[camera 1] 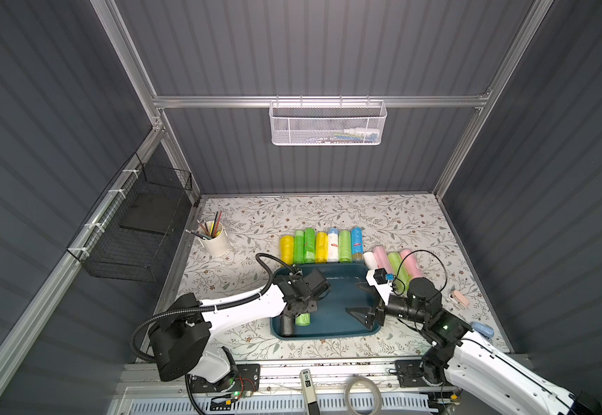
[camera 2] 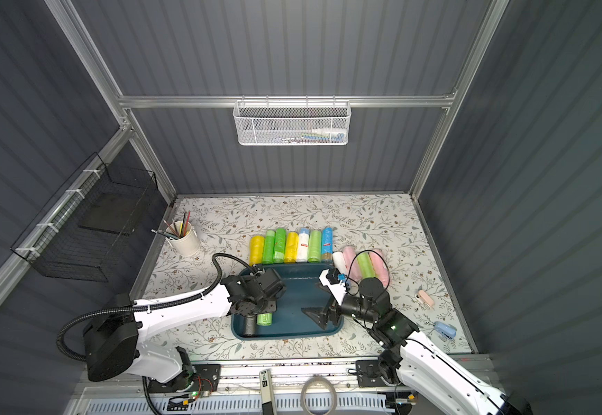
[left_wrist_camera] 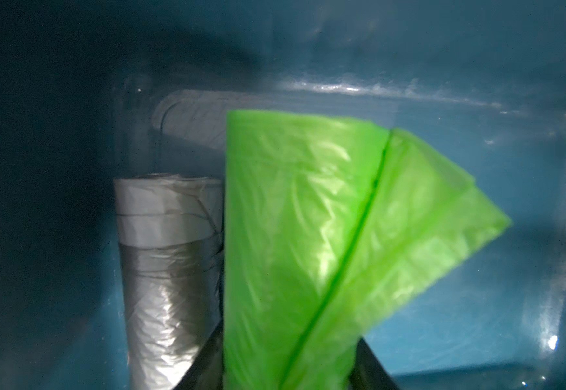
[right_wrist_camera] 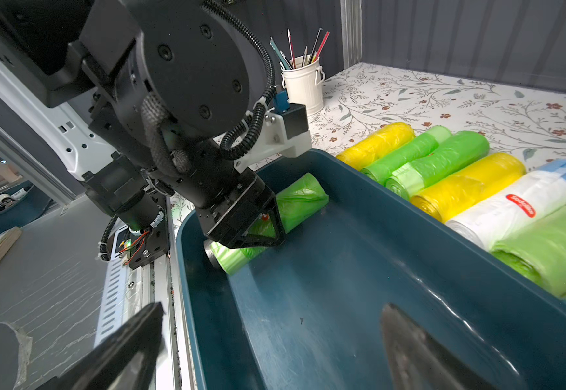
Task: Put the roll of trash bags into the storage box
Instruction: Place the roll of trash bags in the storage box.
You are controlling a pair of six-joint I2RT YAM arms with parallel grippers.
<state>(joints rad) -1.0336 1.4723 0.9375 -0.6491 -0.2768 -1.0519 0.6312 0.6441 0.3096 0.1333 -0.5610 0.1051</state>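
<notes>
The storage box (camera 1: 335, 287) (camera 2: 299, 287) (right_wrist_camera: 359, 270) is a shallow dark teal tray in the middle of the floral table. Near its left end a green roll of trash bags (camera 1: 303, 319) (camera 2: 264, 319) (left_wrist_camera: 308, 236) (right_wrist_camera: 302, 199) lies low over the floor, beside a dark grey roll (camera 1: 286, 325) (left_wrist_camera: 166, 270). My left gripper (camera 1: 297, 309) (left_wrist_camera: 290, 337) (right_wrist_camera: 261, 229) reaches down into the box and is shut on the green roll, a finger against each side. My right gripper (camera 1: 351, 297) (camera 2: 309, 297) (right_wrist_camera: 273, 307) hovers over the box's right part, open and empty.
A row of yellow, green, white and blue rolls (camera 1: 323, 244) lies just behind the box, with white, pink and green rolls (camera 1: 393, 264) at its back right. A pencil cup (camera 1: 215, 239) stands back left. A black wire basket (camera 1: 134, 233) and a white mesh basket (camera 1: 326, 124) hang on the walls.
</notes>
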